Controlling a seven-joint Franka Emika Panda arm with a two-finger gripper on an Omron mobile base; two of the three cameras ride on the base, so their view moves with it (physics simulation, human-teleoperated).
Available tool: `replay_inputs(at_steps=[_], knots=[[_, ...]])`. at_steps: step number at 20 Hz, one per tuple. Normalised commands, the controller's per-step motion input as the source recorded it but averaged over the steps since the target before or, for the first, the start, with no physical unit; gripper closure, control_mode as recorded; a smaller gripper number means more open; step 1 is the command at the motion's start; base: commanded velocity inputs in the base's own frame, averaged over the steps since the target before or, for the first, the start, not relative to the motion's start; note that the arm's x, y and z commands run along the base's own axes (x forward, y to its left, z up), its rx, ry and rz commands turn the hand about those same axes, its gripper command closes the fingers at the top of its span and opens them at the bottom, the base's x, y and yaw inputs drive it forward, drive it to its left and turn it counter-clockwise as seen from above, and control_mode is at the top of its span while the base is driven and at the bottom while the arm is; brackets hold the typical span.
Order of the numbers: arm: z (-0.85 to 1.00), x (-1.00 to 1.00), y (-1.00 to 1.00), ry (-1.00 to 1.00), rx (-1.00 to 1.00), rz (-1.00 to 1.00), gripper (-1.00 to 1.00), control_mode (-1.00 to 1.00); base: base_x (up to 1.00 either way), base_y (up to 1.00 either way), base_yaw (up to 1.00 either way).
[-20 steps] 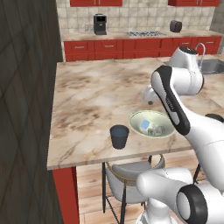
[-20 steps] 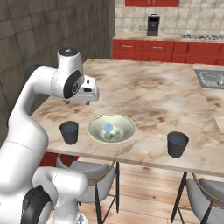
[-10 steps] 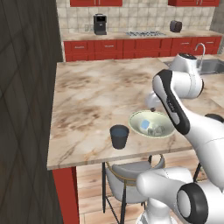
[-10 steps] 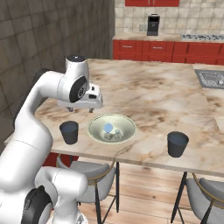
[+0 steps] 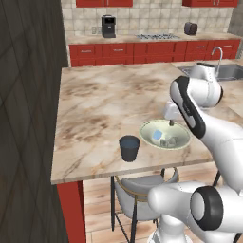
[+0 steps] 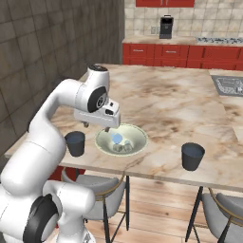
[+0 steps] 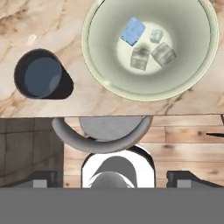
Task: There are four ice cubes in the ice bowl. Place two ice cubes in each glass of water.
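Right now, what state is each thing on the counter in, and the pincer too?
ice bowl: upright, holding all four ice cubes
left glass: upright, water inside, no ice
right glass: upright, no ice visible
pincer: open, empty, above the bowl's near-left rim

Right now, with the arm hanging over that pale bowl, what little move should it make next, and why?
Probably lower the open gripper into the wide cream-green bowl onto one cube, perhaps the light blue ice cube. All four cubes lie there, and the dark tumbler beside it holds none.
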Motion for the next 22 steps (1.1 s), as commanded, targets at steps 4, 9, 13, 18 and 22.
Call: replay_inputs(at_steps=[4, 9, 13, 18, 22], knots=[[-0.41, 0.0, -0.12, 0.04, 0.01, -0.22, -1.0, -1.0, 0.0, 0.0, 0.0], [-0.45, 0.06, 0.0, -0.01, 0.04, -0.04, -1.0, -1.0, 0.0, 0.0, 0.0], [-0.27, 0.17, 0.0, -0.02, 0.07, 0.0, -1.0, -1.0, 0.0, 0.0, 0.0], [-0.13, 0.24, 0.0, 0.0, 0.02, 0.0, -1.0, -1.0, 0.0, 0.0, 0.0], [-0.16, 0.43, -0.07, 0.0, 0.03, 0.0, -1.0, -1.0, 0.0, 0.0, 0.0]])
